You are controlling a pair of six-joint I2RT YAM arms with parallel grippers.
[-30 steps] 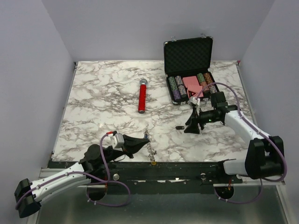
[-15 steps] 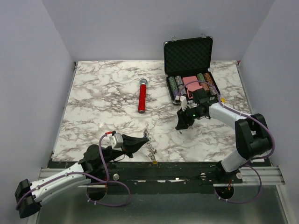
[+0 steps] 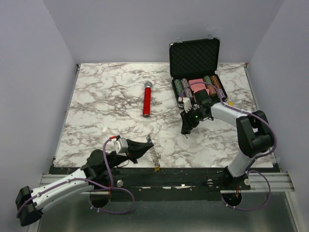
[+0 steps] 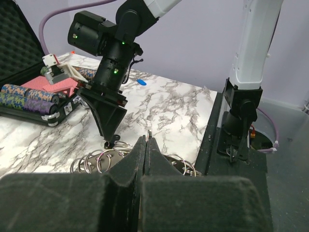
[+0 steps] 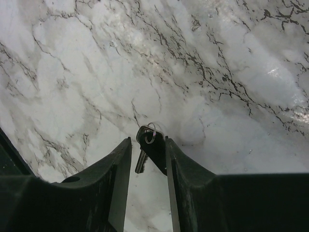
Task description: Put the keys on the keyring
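Your key (image 5: 153,145) lies flat on the desk (image 3: 106,96), right of centre and a little in front of the open case (image 3: 194,58). It has a black head, a short metal blade, and a small wire ring threaded through the head.

Your right hand (image 5: 146,140) stands over it, pointing steeply down with its tips at the desk surface, and the forearm reaches in from the case side. Its jaws are partly open and straddle the key. The black head lies against one finger (image 5: 186,174), while a gap shows between the key and the other finger, so nothing is clamped.

The keyring (image 3: 153,153) hangs from your left hand's tips above the front of the desk, left of centre and well apart from the key. From above it looks like a narrow strip of overlapping grey metal loops running toward the near edge, with a yellow tag (image 3: 157,169) at that end. In the left wrist view it shows as several round wire loops.

Your left hand (image 3: 150,140) sits well above the desk, nearly level, and reaches forward from its base. Its jaws are fully closed, the fingers pressed together. The far end of the keyring is pinched right at the tips.

Farther back, a red-handled microphone (image 3: 147,99) lies at mid-desk, and rows of poker chips (image 3: 181,89) fill the case.
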